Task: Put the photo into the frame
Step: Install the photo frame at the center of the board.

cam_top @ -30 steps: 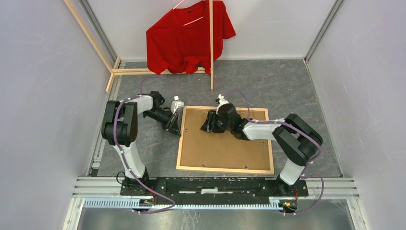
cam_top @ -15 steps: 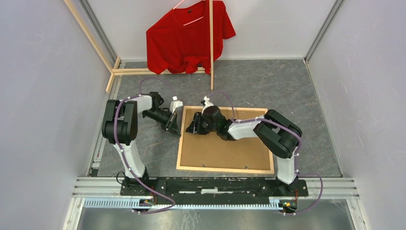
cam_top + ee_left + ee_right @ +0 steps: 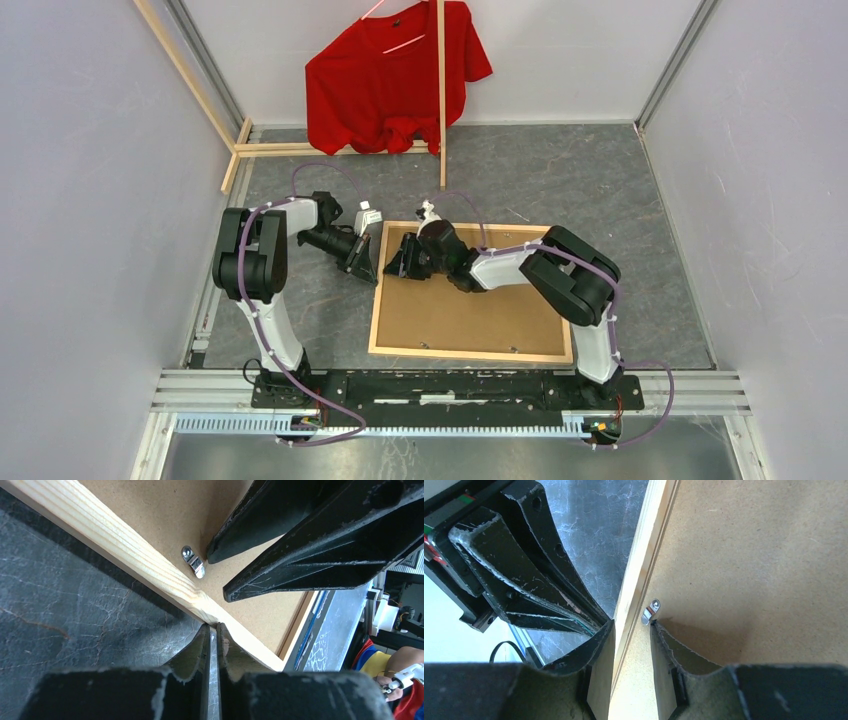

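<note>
Frame (image 3: 470, 353) strip sits between the fingers of the right claw (image 3: 631, 625). Jaws are apart. One finger is on the outer side over the table (image 3: 600, 190). The other is inside the frame, its tip against a small metal clip (image 3: 650, 611). Cannot tell whether the strip is actually pinched. The clip sits at the strip's inner edge and lies over the brown backing board (image 3: 470, 310).

Left claw (image 3: 368, 262) is directly opposite, just outside the same strip and close to the right claw's outer finger. Its fingers are together with only a hairline gap and nothing seen between them. The tips touch the strip's outer edge down at table level.

Outward from the claws: the frame lies flat on the table, back side up. The backing board fills it edge to edge within the wood strips. Both claws are at the frame's left strip, near its far corner; the rest of the frame stretches away to the right and toward the arm bases.

Well beyond the claws, at the far side: loose wood slats (image 3: 441, 100), one upright, others lying along the back-left edge. A red T-shirt (image 3: 390, 80) hangs at the back wall, the upright slat crossing in front of it.
</note>
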Robot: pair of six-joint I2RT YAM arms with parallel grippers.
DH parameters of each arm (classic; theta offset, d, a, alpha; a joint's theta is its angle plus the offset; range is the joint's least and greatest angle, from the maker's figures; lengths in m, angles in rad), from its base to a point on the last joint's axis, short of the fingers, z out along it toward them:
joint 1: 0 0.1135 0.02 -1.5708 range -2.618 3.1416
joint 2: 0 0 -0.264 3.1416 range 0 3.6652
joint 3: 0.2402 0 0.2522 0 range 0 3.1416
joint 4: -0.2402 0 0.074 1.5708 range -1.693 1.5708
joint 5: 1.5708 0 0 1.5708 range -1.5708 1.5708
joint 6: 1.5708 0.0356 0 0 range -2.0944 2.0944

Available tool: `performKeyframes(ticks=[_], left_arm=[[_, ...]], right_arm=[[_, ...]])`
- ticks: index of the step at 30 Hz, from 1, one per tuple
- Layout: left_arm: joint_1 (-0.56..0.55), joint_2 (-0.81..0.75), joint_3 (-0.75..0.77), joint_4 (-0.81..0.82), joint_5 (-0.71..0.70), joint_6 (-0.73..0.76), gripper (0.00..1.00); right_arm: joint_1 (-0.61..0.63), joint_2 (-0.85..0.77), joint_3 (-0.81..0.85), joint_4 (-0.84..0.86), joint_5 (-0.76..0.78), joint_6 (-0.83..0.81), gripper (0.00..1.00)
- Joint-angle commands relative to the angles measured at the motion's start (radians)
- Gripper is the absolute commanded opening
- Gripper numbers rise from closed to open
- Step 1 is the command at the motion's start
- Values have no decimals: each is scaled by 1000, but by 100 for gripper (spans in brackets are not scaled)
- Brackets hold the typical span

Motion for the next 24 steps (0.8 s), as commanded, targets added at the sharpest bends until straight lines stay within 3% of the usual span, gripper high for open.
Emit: performKeyframes(ticks=[1, 19, 24], left_arm=[[-6, 6, 2, 68, -55, -4, 9], [-7, 3, 5, 67, -55, 1, 9], [-5, -6, 13, 50, -70, 17, 10]], right_arm=[[7, 30, 42, 3, -8, 15, 38], [8, 57, 79, -21, -10, 10, 33], [-23, -35, 44, -5, -30, -5, 39]])
